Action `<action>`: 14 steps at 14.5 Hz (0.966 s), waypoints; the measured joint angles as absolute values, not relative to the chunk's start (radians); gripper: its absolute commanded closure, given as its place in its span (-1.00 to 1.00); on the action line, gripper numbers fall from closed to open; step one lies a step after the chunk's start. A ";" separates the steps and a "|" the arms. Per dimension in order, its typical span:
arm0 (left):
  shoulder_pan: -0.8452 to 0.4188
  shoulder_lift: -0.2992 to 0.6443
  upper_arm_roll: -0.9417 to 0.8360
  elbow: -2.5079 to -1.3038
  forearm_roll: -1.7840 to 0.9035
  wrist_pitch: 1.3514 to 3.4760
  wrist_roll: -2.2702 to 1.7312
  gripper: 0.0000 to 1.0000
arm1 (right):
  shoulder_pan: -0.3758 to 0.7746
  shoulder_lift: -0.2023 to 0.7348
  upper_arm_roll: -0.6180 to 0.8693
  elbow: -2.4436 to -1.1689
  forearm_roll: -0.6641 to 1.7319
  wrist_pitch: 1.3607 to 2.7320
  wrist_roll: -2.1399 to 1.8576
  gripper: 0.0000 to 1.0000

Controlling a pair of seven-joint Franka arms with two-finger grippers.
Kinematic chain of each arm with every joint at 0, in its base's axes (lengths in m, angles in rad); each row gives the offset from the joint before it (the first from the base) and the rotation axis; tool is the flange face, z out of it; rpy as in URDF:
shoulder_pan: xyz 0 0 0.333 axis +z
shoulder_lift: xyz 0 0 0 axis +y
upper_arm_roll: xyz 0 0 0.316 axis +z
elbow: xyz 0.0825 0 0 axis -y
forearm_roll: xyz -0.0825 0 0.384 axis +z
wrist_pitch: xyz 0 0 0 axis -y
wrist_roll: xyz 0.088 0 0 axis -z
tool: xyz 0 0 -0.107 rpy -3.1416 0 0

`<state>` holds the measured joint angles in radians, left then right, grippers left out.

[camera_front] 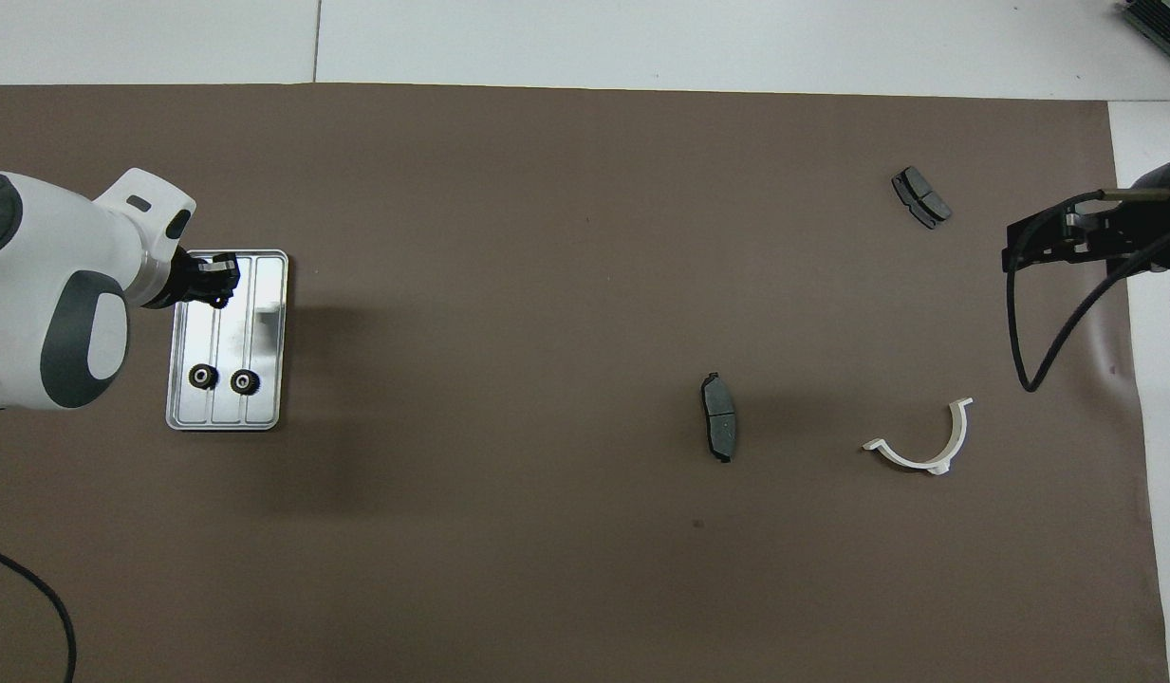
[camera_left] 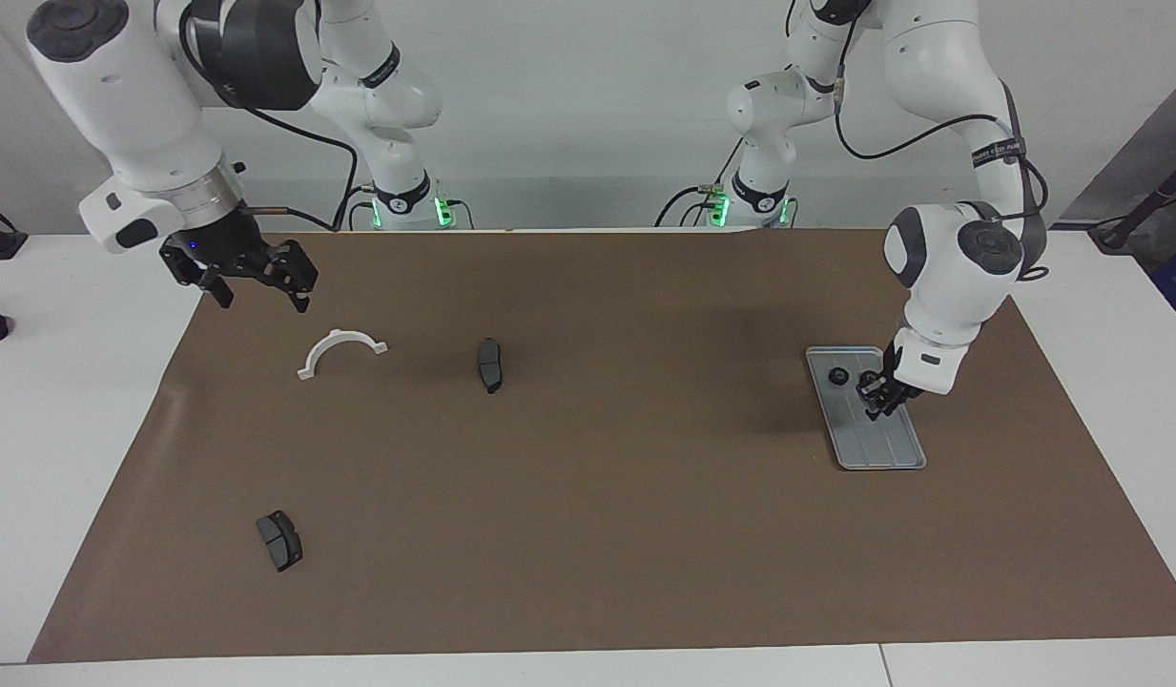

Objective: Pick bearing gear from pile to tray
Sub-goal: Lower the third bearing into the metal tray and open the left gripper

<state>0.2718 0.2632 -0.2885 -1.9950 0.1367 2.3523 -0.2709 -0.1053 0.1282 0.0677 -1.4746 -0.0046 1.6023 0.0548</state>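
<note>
Left gripper (camera_left: 875, 401) hung over the metal tray (camera_left: 891, 454), fingertips pinched on a small black gear (camera_front: 218, 300), two gears (camera_front: 223, 378) lay at the tray's 6 o'clock end overhead, right gripper (camera_left: 249, 282) spread above the mat's edge, white half-ring bracket (camera_left: 340, 349) and two brake pads (camera_left: 489, 364) scattered.

The flat rectangular silver-grey metal tray (camera_left: 874, 448) looks smooth and shiny; the brown mat (camera_left: 588, 534) is matt; the white half-ring plastic bracket (camera_left: 342, 349) is smooth.

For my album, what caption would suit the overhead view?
Left gripper hovers over a grooved silver metal tray holding two small black round gears.
</note>
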 measured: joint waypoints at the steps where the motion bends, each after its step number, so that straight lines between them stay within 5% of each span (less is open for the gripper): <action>1: 0.281 0.265 -0.288 -2.034 0.136 2.397 -0.241 1.00 | -0.092 0.124 0.027 -1.476 0.009 1.611 0.025 -1.00; 2: 0.285 0.267 -0.287 -2.060 0.136 2.419 -0.220 1.00 | -0.079 0.115 -0.012 -1.477 0.017 1.614 -0.011 -1.00; 3: 0.286 0.267 -0.286 -2.071 0.136 2.423 -0.212 0.59 | -0.067 0.102 -0.042 -1.480 0.020 1.614 -0.040 -1.00; 4: 0.286 0.267 -0.287 -2.075 0.136 2.423 -0.209 -0.98 | -0.058 0.087 -0.057 -1.489 0.020 1.614 -0.054 -1.00; 11: 0.280 0.253 -0.302 -2.060 0.136 2.397 -0.171 -1.00 | 0.013 0.049 -0.107 -1.555 0.020 1.720 -0.057 -1.00; 14: 0.248 0.225 -0.311 -1.946 0.136 2.189 -0.072 -1.00 | 0.021 0.049 -0.107 -1.562 0.020 1.727 -0.057 -1.00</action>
<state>0.2481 0.2247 -0.3115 -1.9463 0.1364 2.1890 -0.0720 0.0213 0.0491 -0.1065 -1.5621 0.0201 1.7275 -0.0566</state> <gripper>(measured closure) 0.000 0.000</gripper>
